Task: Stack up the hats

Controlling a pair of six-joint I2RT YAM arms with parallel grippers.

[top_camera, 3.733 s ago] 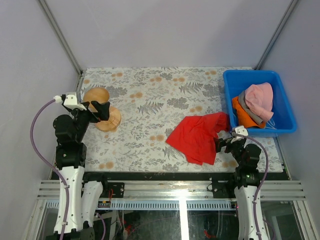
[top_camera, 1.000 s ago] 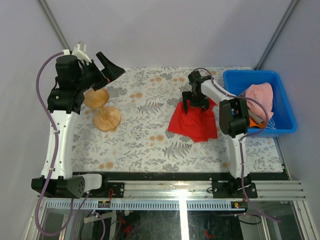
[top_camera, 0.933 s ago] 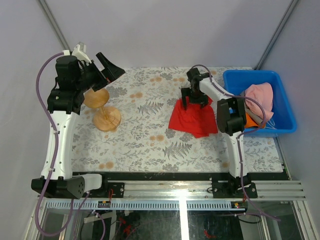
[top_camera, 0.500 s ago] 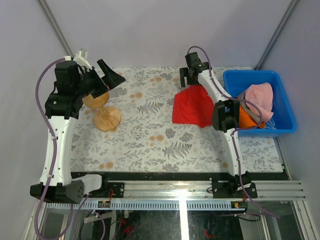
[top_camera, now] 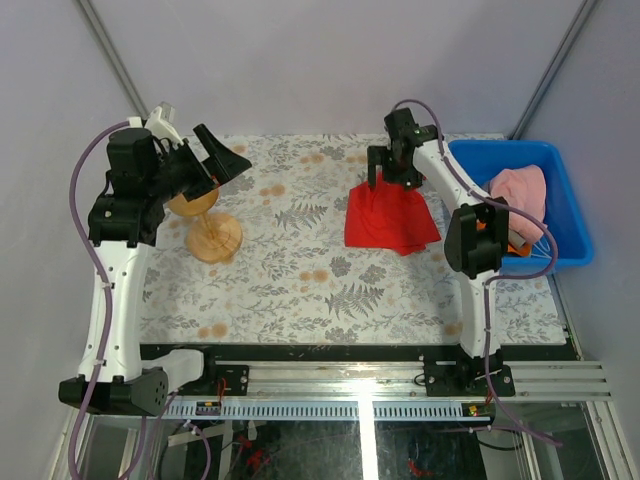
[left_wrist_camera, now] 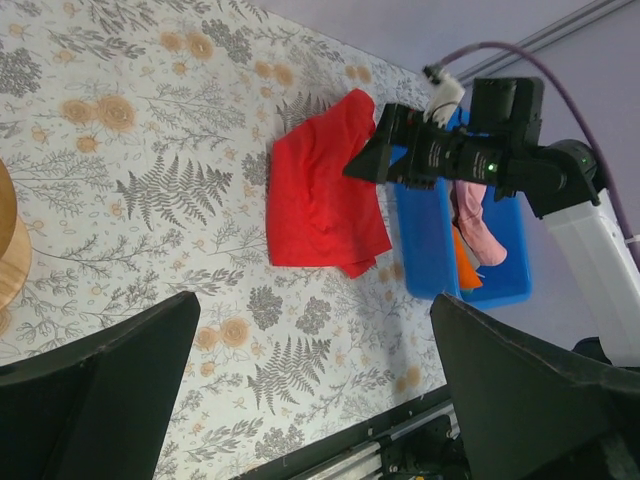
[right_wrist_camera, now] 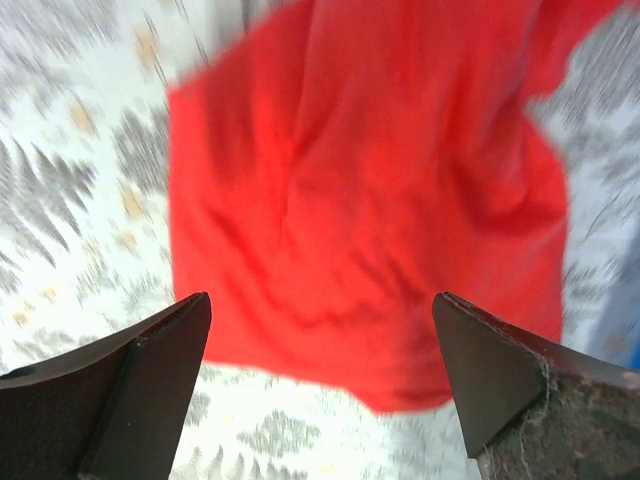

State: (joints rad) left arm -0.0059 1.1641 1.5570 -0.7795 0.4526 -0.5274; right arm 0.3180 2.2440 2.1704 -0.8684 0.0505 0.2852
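Two of the hats lie in a blue bin (top_camera: 565,215) at the right: a pink hat (top_camera: 520,188) and an orange hat (top_camera: 516,232) partly hidden behind my right arm. In the left wrist view the pink hat (left_wrist_camera: 474,215) and orange hat (left_wrist_camera: 466,266) show inside the bin (left_wrist_camera: 425,235). My right gripper (top_camera: 393,170) hangs open over the far edge of a flat red cloth (top_camera: 390,215), holding nothing. The right wrist view shows that cloth (right_wrist_camera: 370,200) under the right gripper (right_wrist_camera: 320,385). My left gripper (top_camera: 228,158) is raised high at the far left, open and empty.
A wooden mushroom-shaped stand (top_camera: 205,228) rises from the floral tablecloth below my left gripper; its edge (left_wrist_camera: 8,250) shows in the left wrist view. Grey walls close in the table at the back and sides. The black rail runs along the near edge.
The red cloth has shifted toward the far side of the table. My right gripper swung to the far side above it, then a little right. The left arm rose a little.
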